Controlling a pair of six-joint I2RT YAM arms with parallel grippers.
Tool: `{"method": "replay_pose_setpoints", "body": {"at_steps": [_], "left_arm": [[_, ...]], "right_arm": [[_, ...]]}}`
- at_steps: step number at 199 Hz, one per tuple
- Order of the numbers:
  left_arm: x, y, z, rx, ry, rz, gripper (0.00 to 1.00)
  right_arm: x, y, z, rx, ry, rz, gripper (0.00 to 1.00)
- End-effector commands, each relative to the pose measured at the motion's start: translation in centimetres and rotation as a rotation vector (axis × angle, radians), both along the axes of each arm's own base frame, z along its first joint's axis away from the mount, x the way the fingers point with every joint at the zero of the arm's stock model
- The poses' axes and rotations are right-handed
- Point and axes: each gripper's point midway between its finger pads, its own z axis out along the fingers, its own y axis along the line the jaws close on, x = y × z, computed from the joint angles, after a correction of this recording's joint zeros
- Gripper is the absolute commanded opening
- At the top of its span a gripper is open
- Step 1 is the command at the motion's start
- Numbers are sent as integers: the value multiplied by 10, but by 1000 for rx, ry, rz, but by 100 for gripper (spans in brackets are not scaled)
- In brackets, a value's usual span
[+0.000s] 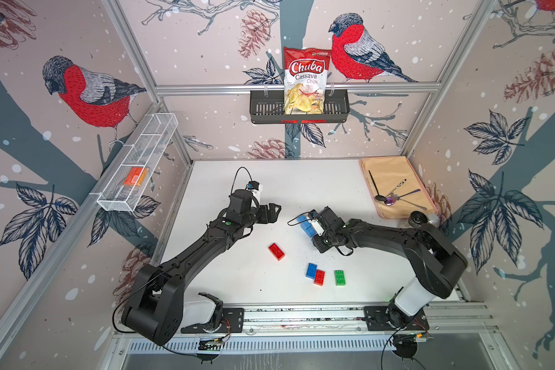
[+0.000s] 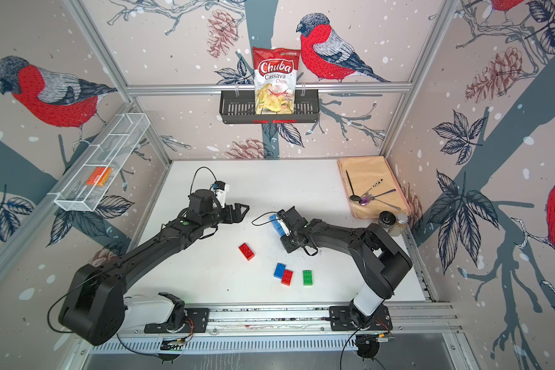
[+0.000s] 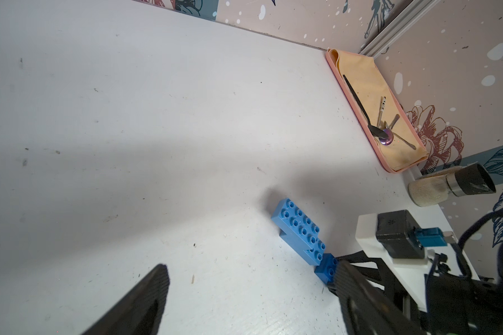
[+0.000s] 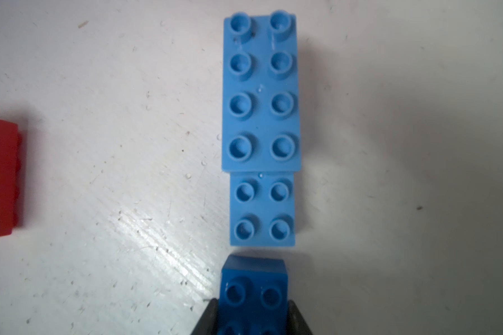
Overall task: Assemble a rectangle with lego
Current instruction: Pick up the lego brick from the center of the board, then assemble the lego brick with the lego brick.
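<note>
Two joined light blue lego bricks (image 4: 260,92) lie mid-table, the upper one set back along the lower (image 4: 263,211); they also show in the left wrist view (image 3: 299,229) and in both top views (image 1: 302,219) (image 2: 274,219). My right gripper (image 4: 253,309) is shut on a darker blue brick (image 4: 254,285) just short of their end, with a narrow gap between. My left gripper (image 3: 251,268) (image 1: 275,214) hangs open and holds nothing, to the left of the blue bricks. A lone red brick (image 1: 276,251) lies nearer the front. A blue (image 1: 311,270), a red (image 1: 319,277) and a green brick (image 1: 340,277) sit front centre.
A pink tray (image 1: 370,179) with a beige cloth and several spoons stands at the back right, with two shakers (image 1: 418,219) beside it. A chips bag (image 1: 305,80) stands in a black wall basket. A white wire basket (image 1: 135,166) on the left wall holds an orange piece.
</note>
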Motion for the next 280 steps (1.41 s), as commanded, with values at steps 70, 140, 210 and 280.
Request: {"method": "replay_pose_setpoints", "body": {"at_steps": [70, 140, 210, 280], "left_arm": [[3, -3, 10, -24, -29, -2, 90], [2, -2, 11, -27, -33, -3, 90], [2, -3, 10, -27, -30, -8, 89], [3, -4, 8, -27, -23, -9, 90]], "right_arm": [[17, 3, 48, 24, -71, 31, 26], [29, 13, 31, 16, -22, 76, 25], [35, 26, 18, 18, 19, 108, 24], [28, 24, 12, 12, 53, 126, 22]]}}
